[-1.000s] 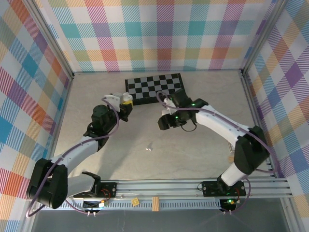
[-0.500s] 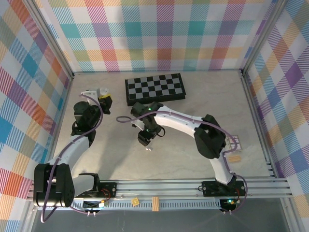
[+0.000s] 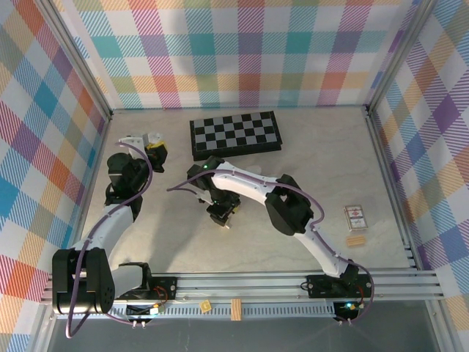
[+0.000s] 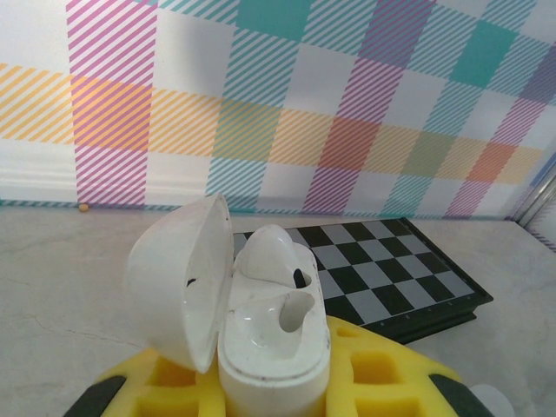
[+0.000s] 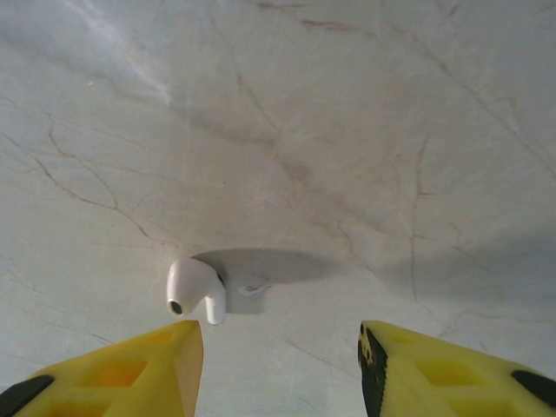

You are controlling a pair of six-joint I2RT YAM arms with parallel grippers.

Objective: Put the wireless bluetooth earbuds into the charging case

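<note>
On my pale marbled tabletop (image 5: 347,130), boxed by plaid walls (image 3: 242,51), a white earbud (image 5: 195,289) lies just ahead of my right jaws, which stand apart; left jaws clamp the open charging case (image 4: 274,347).

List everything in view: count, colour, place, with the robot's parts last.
charging case: one, white, lid open, in the left pincer
seated earbud: one, white, in the charging case; second slot empty
loose earbud: one, white, on the table just ahead of the right pincer's left finger
chessboard: one, black and white, far middle of table
small box: one, red and white, table's right side
wooden block: one, tan, beside the small box
left pincer: one, yellow, shut on the charging case
right pincer: one, yellow, open just short of the loose earbud
</note>
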